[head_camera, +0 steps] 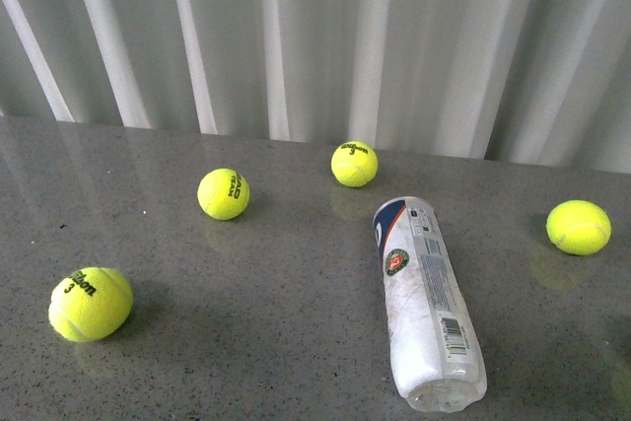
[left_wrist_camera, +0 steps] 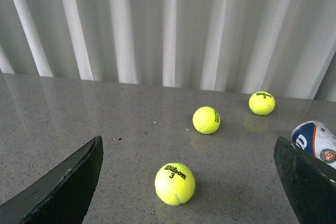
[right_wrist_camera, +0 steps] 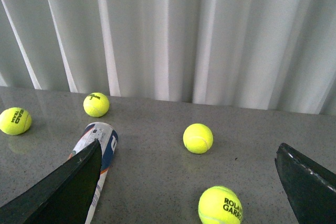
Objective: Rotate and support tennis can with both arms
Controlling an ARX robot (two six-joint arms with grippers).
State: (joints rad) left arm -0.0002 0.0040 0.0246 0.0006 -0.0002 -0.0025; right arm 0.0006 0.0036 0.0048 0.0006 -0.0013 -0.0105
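The tennis can (head_camera: 429, 303) is lying on its side on the grey speckled table (head_camera: 246, 342), right of centre in the front view, with its length running away from the robot and its far end leaning slightly left. It is showing a clear plastic tube wrapped in a white label, with navy and orange at the far end, a small round emblem below that and a barcode toward the near end, where bare clear plastic is showing. There is one can. Four yellow tennis balls (head_camera: 91, 304) are sitting apart from it in the front view: one near left, two further back and one out to the right. The right wrist view is also showing four, one of them lettered ROLAND GARROS. A white pleated curtain (head_camera: 296, 36) is hanging behind the table. The left gripper (left_wrist_camera: 187, 148) is standing with its jaws wide apart and nothing between them but the table and a ball beyond. The right gripper (right_wrist_camera: 189, 149) is standing equally wide, gripping nothing, and one finger is overlapping the can in that view.
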